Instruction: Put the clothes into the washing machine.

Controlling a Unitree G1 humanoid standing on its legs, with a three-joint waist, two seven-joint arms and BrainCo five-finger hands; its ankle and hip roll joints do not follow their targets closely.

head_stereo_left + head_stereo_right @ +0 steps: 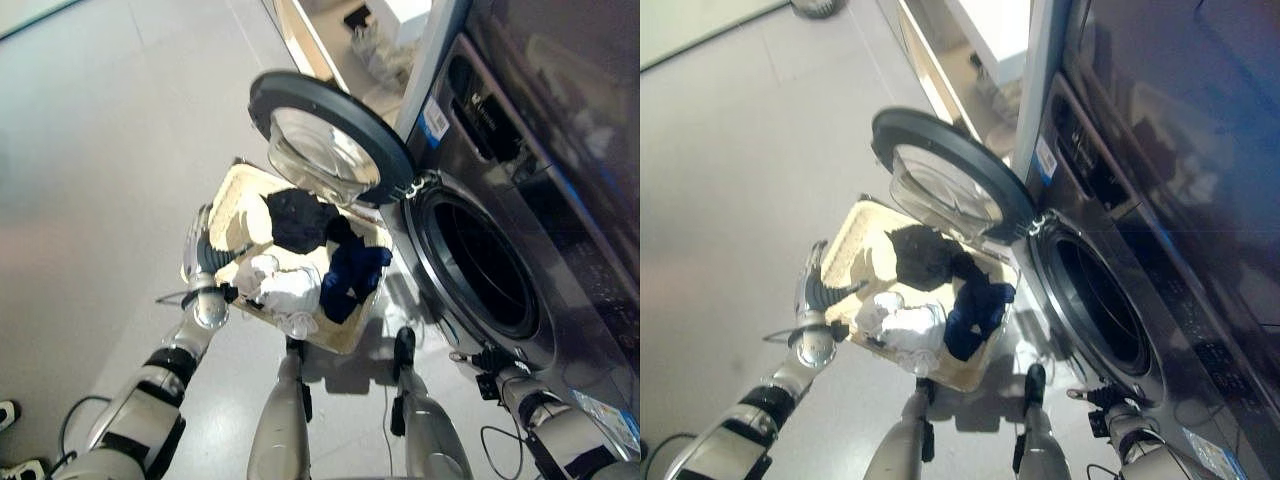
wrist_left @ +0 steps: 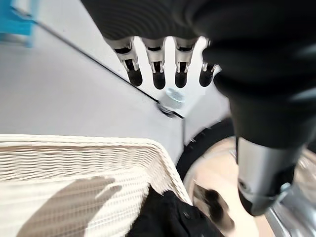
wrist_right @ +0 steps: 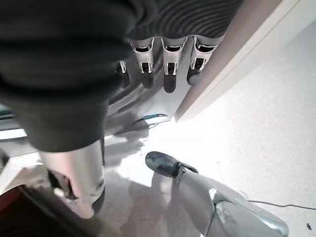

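— Pale grey floor (image 1: 120,150) runs under everything, and the dark washing machine (image 1: 560,200) stands along the right side. Where is its door?

— Its round door (image 1: 330,135) is swung wide open, hanging over the far corner of the cream wicker basket (image 1: 232,200). The drum opening (image 1: 485,262) is dark; I cannot make out any cloth inside it.

— And the clothes?

— All in the basket, which sits on the floor just beside the machine: a black garment (image 1: 298,220) toward the door, a dark blue garment (image 1: 350,275) draped over the rim nearest the machine, and white clothes (image 1: 285,290) at the near edge.

— What is the left robot hand (image 1: 200,245) doing?

— It is at the basket's left rim, fingers (image 2: 158,74) straight and spread, thumb apart. Its wrist view shows them above the woven wall with nothing between them. Whether it touches the rim, I cannot tell.

— The right robot hand (image 3: 163,64)?

— Low down by the front of the washing machine, well apart from the basket. Fingers straight in a row, thumb clear of them, holding nothing.
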